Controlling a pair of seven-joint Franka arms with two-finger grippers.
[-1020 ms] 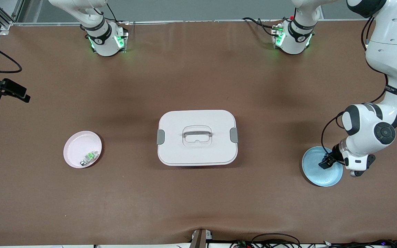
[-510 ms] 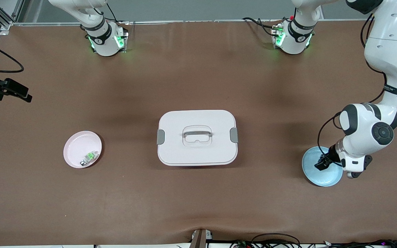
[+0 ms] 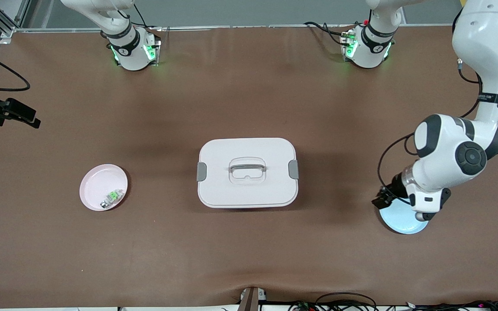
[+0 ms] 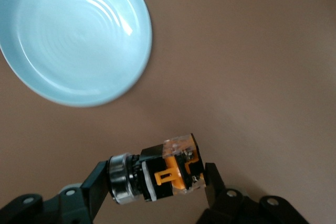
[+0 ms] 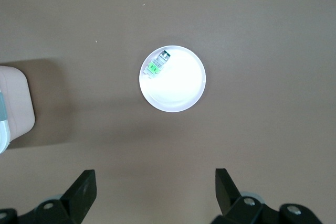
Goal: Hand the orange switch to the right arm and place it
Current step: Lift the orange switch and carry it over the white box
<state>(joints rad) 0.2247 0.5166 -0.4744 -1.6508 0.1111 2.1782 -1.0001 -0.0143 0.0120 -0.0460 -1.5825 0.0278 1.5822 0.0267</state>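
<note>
Beside the blue plate (image 3: 400, 218), your left end effector (image 4: 157, 179) is clamped on the one orange switch (image 4: 170, 169). Your right end effector (image 5: 155, 190) waits above the pink plate (image 5: 181, 85), fingers apart; two plates and one white box (image 3: 247, 172) sit on the counter (image 3: 249, 259).

Lighting evenly and brightly from overhead, casting soft, faint shadows on the brown table (image 3: 249, 259) beside the white box (image 3: 247, 172). Glaring hard off the pink plate (image 5: 172, 78), washing it out white. Blurring slightly on the blue plate (image 4: 73, 35).
</note>
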